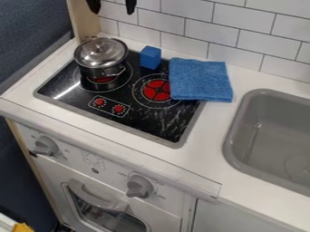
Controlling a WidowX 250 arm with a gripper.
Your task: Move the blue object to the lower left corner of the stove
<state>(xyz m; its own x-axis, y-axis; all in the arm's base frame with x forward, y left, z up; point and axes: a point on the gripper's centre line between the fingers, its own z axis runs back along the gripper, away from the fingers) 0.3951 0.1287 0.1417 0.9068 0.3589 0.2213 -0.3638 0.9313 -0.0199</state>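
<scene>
Blue block at the stove's back edge, gripper open above
The blue block [150, 57] sits by the back edge of the black stove [79, 99] — between the lidded metal pot [101, 56] and the folded blue cloth [200, 79], touching neither. The gripper [113, 9] hangs at the top of the view, fingers spread, nothing between them. The pot stands near the stove's back left corner; the cloth lies over its right edge near the back, part on the stove, part on the white counter [209, 129] — and the grey sink [235, 136] is set into the counter farther right.
</scene>
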